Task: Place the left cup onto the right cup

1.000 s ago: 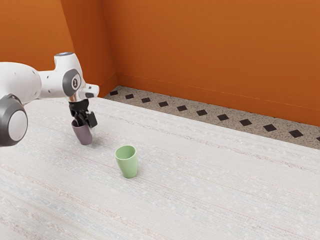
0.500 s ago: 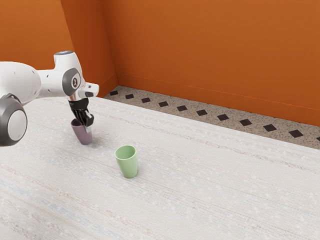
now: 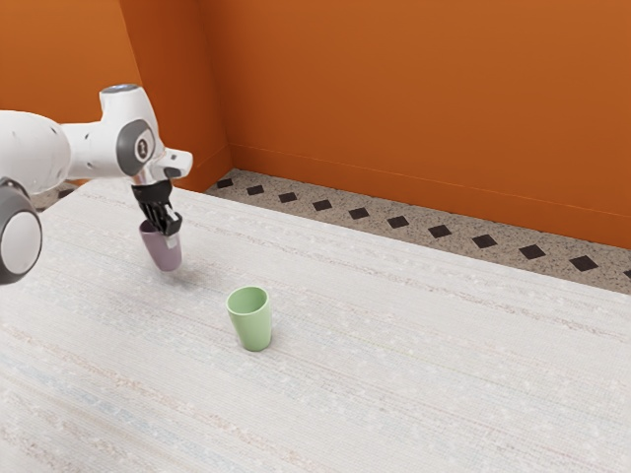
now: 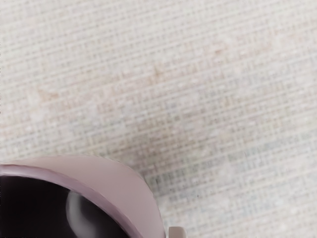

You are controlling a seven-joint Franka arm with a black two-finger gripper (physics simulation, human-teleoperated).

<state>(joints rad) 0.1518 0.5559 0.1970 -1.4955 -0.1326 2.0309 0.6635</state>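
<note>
Counting 2 cups: 1 mauve cup [image 3: 164,254] is clenched at its rim by the black gripper [image 3: 163,229] and hangs just above the pale woven tabletop [image 3: 444,345]; 1 green cup [image 3: 250,317] stands upright, apart, toward the exterior view's right; behind are orange walls [image 3: 414,89] and 1 speckled floor [image 3: 394,222] with black diamonds.

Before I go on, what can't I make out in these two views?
- Exterior view: the jaws cover part of the purple cup's rim.
- Wrist view: the purple cup is cut off by the picture's edge.
- Exterior view: the green cup's floor is hidden by its own wall.
</note>
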